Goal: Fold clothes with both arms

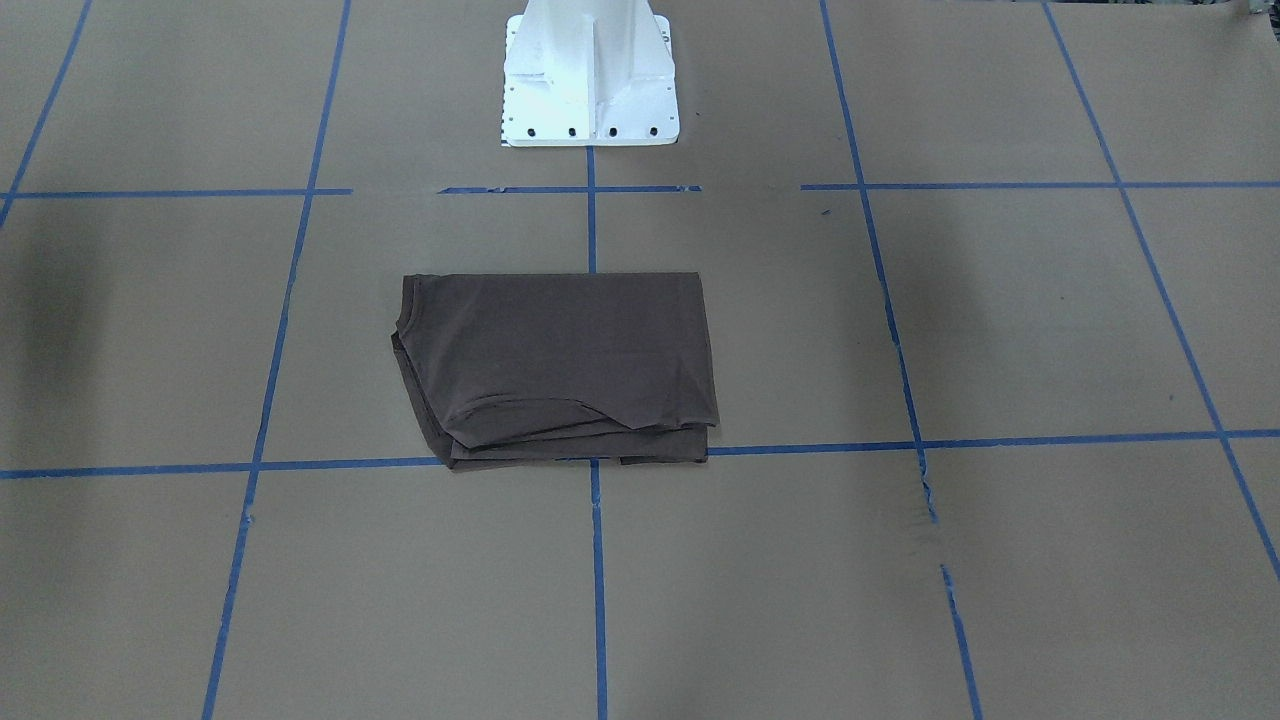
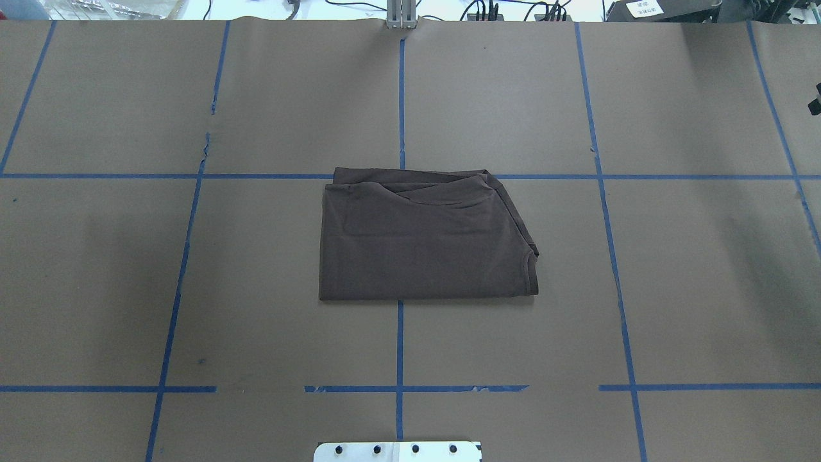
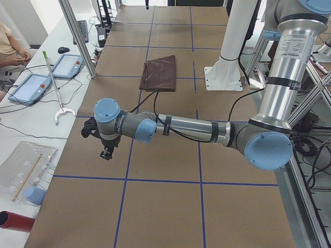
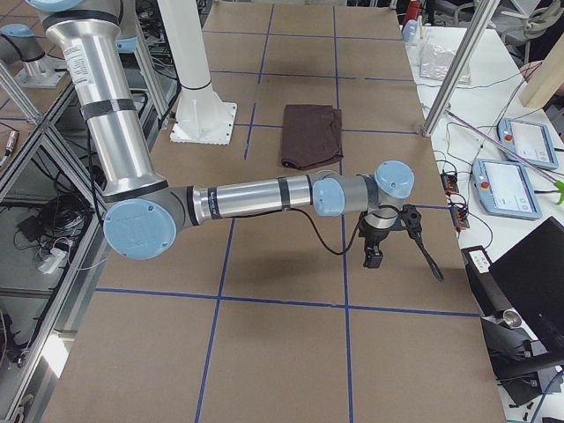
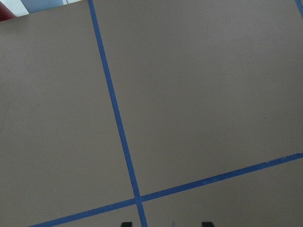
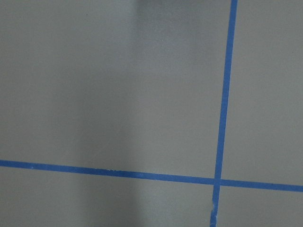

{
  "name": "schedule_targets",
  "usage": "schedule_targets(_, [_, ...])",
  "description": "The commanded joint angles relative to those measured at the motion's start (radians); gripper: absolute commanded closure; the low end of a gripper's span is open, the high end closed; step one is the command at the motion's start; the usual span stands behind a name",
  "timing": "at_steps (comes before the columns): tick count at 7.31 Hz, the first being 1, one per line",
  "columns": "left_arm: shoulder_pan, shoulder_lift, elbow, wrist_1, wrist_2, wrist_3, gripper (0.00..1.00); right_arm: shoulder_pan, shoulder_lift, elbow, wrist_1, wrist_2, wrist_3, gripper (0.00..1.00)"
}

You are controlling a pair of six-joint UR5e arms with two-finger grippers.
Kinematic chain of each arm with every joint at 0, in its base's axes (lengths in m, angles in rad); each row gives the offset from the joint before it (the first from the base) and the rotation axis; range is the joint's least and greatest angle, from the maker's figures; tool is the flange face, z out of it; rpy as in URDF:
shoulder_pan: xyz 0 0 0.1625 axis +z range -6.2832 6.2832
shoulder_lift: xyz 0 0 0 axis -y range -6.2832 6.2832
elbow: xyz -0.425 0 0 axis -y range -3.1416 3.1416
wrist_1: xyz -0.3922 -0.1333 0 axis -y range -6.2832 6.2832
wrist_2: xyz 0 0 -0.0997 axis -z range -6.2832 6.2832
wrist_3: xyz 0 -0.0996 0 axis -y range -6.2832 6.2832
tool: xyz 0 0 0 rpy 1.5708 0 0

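Observation:
The dark brown T-shirt (image 1: 560,365) lies folded into a flat rectangle at the table's middle, in front of the pedestal; it also shows in the overhead view (image 2: 426,237). Its collar edge shows at one side. Neither gripper touches it. My left arm reaches far out to the table's left end, its gripper (image 3: 106,151) hanging above bare paper. In the left wrist view its fingertips (image 5: 125,223) stand wide apart with nothing between them. My right arm reaches to the table's right end; I cannot tell whether its gripper (image 4: 374,256) is open or shut.
The white pedestal base (image 1: 590,85) stands behind the shirt. Blue tape lines (image 2: 400,346) grid the brown paper. Beside the table are tablets (image 3: 28,87), a seated person (image 3: 10,44), a metal post (image 3: 77,36) and a red cylinder (image 3: 15,222).

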Motion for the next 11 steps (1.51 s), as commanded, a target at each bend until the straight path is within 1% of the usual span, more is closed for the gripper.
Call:
schedule_targets(1, [-0.001,0.006,-0.004,0.006,0.012,0.002,0.0,0.0,-0.033,0.024,0.001,-0.007,0.001,0.0])
schedule_targets(2, [-0.003,0.038,-0.018,-0.001,0.011,0.007,0.0,0.0,-0.054,0.024,0.004,-0.007,-0.001,0.0])
schedule_targets(3, [-0.003,0.066,-0.056,-0.003,0.008,-0.001,0.0,0.017,-0.063,0.024,0.012,-0.007,0.002,0.0])
schedule_targets(4, [0.0,0.084,-0.074,0.002,-0.004,-0.019,0.0,0.053,-0.088,0.022,0.01,-0.001,0.001,0.0])
schedule_targets(5, [0.0,0.118,-0.085,-0.006,0.0,-0.031,0.0,0.092,-0.131,0.027,0.01,0.022,-0.001,0.0])
schedule_targets(6, [-0.001,0.133,-0.117,-0.001,-0.003,-0.034,0.0,0.118,-0.16,0.052,-0.003,0.046,-0.001,0.0])
schedule_targets(7, [0.003,0.124,-0.105,0.008,-0.005,-0.059,0.0,0.112,-0.157,0.048,-0.005,0.025,-0.006,0.0])
schedule_targets(8, [0.011,0.124,-0.158,0.037,-0.001,-0.101,0.0,0.106,-0.157,0.036,-0.003,0.01,-0.009,0.0])
schedule_targets(9, [0.023,0.133,-0.192,0.086,-0.001,-0.141,0.0,0.074,-0.151,0.015,0.0,0.02,-0.013,0.0])
schedule_targets(10, [0.029,0.13,-0.183,0.088,0.006,-0.145,0.0,0.074,-0.148,0.031,-0.005,0.037,-0.015,0.0])
schedule_targets(11, [0.029,0.132,-0.188,0.088,0.008,-0.145,0.0,0.06,-0.152,0.025,-0.007,0.037,-0.015,0.0])
